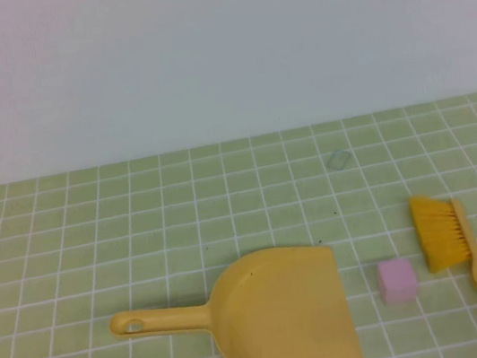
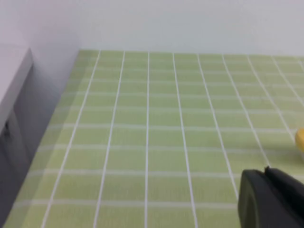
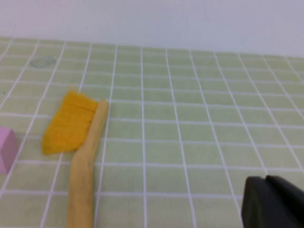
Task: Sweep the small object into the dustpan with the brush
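Counter (image 1: 68, 251): pale green square tiles with white grout lines, running back to a plain white wall (image 1: 217, 46). No writing, brand or label can be read on anything here.
Dustpan (image 1: 284, 322): yellow plastic, lying flat at about 6 o'clock in the high view. Its thin handle points toward 9 o'clock and has a hole at the tip; the wide mouth faces 3 o'clock.
Cube (image 1: 398, 280): small, pale pink, matte. It sits on the tiles between the dustpan's mouth and the brush, just beside both and touching neither.
Brush (image 1: 459, 253): bright yellow-orange bristles pointing toward 9 o'clock, slim pale yellow handle running toward 5 o'clock to the picture's edge. It lies flat at about 4 o'clock in the high view.
Grey mark (image 1: 338, 159): faint flat square on a tile, far back at about 1 o'clock.
Left hand (image 2: 270, 199): a dark part shows only in its own wrist view, over bare tiles near the counter's left edge; fingers together, holding nothing.
Right hand (image 3: 273, 202): a dark part shows only in its own wrist view, over bare tiles well to the right of the brush handle; fingers together, holding nothing.
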Controlling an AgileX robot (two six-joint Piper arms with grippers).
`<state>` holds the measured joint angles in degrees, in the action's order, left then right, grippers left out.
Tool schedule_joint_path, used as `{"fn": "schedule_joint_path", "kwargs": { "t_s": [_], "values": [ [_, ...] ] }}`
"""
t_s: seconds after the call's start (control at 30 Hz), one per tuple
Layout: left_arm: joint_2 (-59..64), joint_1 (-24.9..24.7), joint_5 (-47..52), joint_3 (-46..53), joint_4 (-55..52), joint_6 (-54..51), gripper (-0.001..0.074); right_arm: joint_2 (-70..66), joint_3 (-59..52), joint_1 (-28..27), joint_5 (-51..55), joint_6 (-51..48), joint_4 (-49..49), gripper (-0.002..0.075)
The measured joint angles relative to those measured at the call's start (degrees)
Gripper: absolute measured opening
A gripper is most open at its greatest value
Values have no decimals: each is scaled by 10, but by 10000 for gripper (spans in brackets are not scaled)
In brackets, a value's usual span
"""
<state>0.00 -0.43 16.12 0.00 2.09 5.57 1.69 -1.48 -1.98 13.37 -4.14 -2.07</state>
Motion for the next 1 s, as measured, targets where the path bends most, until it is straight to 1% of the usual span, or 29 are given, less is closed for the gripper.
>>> {"fn": "schedule_joint_path", "kwargs": {
  "t_s": [0.03, 0.1, 0.23, 0.3, 0.4, 0.5, 0.67, 1.0],
  "values": [
    [0, 0, 0, 0, 0, 0, -3, 0, 0, 0, 0, 0, 0, -3],
    [0, 0, -38, 0, 0, 0, -3, 0, 0, 0, -46, 0, 0, -3],
    [0, 0, -161, 0, 0, 0, -3, 0, 0, 0, -176, 0, 0, -3],
    [0, 0, -240, 0, 0, 0, -3, 0, 0, 0, -243, 0, 0, -3],
    [0, 0, -341, 0, 0, 0, -3, 0, 0, 0, -313, 0, 0, -3],
    [0, 0, -406, 0, 0, 0, -3, 0, 0, 0, -345, 6, 0, -3],
    [0, 0, -433, 0, 0, 0, -3, 0, 0, 0, -342, 6, 2, -3],
    [0, 0, -434, 0, 0, 6, -3, 0, 0, 0, -341, 6, 7, -3]
  ]
}}
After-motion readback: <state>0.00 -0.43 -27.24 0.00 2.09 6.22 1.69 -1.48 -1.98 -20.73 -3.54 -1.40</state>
